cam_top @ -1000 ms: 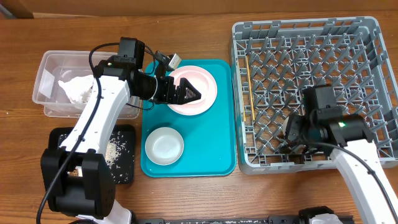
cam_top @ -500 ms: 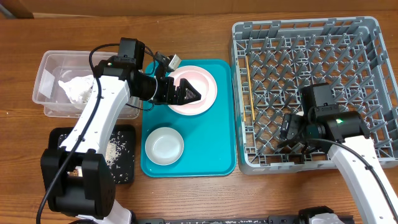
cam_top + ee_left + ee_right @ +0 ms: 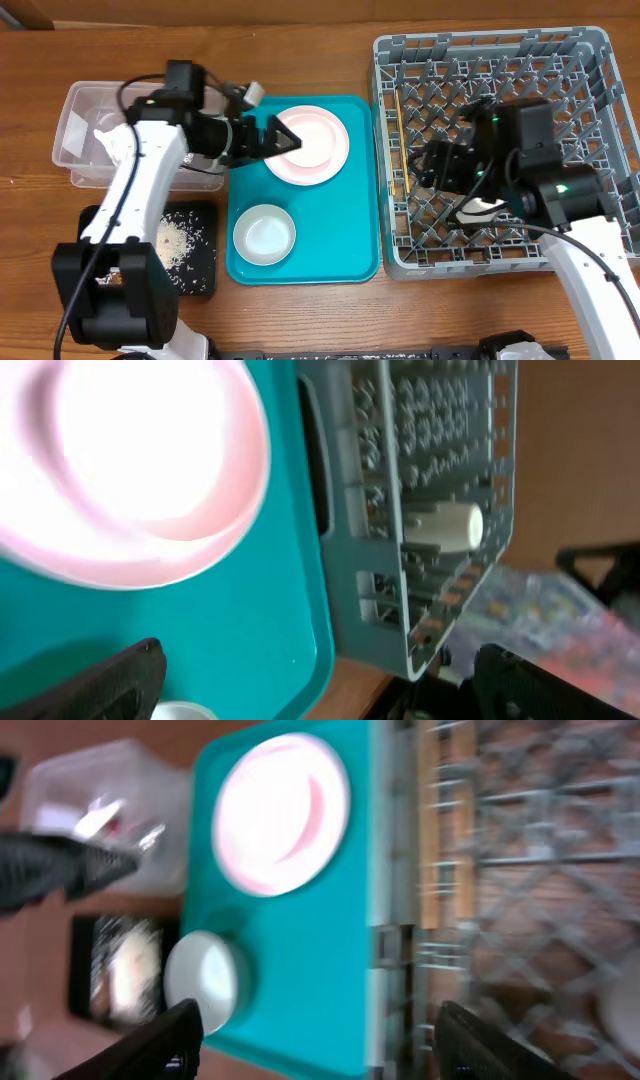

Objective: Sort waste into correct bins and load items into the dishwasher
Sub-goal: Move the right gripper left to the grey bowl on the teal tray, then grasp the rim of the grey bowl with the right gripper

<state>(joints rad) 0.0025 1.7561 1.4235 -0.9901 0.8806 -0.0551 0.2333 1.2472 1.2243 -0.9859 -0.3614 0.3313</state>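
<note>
- The right hand has come up from the lower part of the dish rack to its middle left in the overhead view. In its wrist view the fingers are spread wide with nothing between them: released.
- The cream cup lies on its side among the pegs, lower middle of the rack and apart from the hand. I judge the cup loaded.
- The left hand has drawn back leftward off the pink plate. It now sits at the plate's left rim, fingers apart and empty. It does not touch the rim.
- The plate rests in the upper part of the teal tray, with the white bowl at the tray's lower left. Neither is loaded yet.
- The napkin is in the clear tub, upper left. The rice is in the black tray, lower left. The waste looks sorted.
- My reading: the plate and bowl remain, and the flat plate will be awkward to grip.
</note>
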